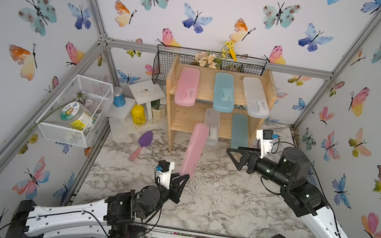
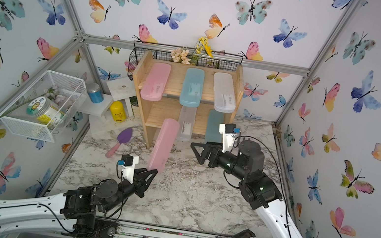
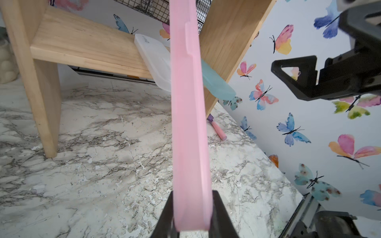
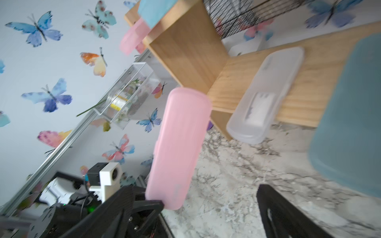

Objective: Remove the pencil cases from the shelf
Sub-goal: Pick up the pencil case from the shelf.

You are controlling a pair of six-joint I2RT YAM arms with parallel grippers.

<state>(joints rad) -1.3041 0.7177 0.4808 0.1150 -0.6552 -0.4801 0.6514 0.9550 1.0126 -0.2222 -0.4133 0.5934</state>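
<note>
The pink pencil case (image 1: 194, 148), pinched at its near end by the left gripper (image 1: 181, 176), hangs clear of the shelf (image 1: 218, 126) for handover, while the right gripper (image 1: 238, 155), wide and empty, faces the 2 lower cases.

Translucent frosted plastic, smooth, satin sheen: held pink pencil case (image 1: 194, 148), teal case (image 1: 224, 92) and clear case (image 1: 255, 97) on top tier. Unfinished pale pine, matt, visible grain: shelf (image 1: 185, 120); black wire mesh basket (image 1: 164, 65) behind, white perforated metal basket (image 1: 74, 111) on wall. Marble-print tabletop (image 1: 209, 205), low gloss, flaked and rough in patches; matt black plastic fingers (image 3: 292, 70).
</note>
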